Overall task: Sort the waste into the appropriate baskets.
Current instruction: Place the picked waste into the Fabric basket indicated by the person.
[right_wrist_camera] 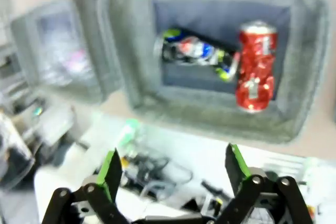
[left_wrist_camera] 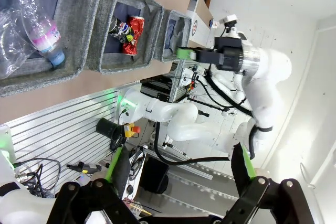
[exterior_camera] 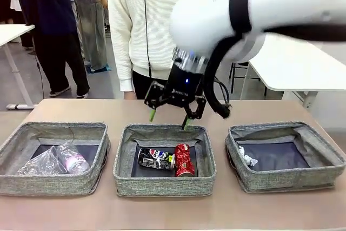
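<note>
Front view: right hand [exterior_camera: 168, 121] (spread) above middle basket [exterior_camera: 164, 184].

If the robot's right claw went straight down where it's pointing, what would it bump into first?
Probably the back rim of the middle basket, or the crushed red can inside. The open right gripper hangs just above; depth is unclear.

Three grey baskets — left [exterior_camera: 54, 158], middle [exterior_camera: 165, 160], right [exterior_camera: 284, 155] — are being carried in a row by the brown table [exterior_camera: 173, 212].

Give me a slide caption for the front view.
Open right hand above the middle basket holding a red can and dark can; bottle left, paper ball right.
</note>
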You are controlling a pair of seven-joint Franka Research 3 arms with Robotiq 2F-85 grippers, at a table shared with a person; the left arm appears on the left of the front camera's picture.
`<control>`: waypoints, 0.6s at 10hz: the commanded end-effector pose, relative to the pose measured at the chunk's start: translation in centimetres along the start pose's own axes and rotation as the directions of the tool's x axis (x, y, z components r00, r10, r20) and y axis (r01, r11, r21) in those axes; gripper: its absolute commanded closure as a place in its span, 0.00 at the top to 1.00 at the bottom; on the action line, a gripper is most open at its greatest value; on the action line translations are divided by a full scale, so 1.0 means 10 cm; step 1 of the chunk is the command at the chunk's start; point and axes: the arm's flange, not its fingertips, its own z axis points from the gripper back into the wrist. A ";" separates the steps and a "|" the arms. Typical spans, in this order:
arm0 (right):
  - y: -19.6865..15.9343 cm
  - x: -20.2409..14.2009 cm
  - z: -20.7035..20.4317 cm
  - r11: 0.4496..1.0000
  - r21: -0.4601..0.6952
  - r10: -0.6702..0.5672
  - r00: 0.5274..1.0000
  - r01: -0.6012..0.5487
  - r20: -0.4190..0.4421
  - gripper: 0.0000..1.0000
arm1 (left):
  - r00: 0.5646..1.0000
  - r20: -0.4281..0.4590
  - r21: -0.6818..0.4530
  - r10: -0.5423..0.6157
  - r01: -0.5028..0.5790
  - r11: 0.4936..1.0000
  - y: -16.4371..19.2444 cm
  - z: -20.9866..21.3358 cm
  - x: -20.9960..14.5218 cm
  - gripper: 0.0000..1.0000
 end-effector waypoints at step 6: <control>-2.72 -0.51 1.87 0.721 0.693 0.231 0.944 -0.003 -0.237 1.00 | 1.000 -0.003 -0.004 -0.015 0.015 1.000 -0.01 0.01 -0.01 1.00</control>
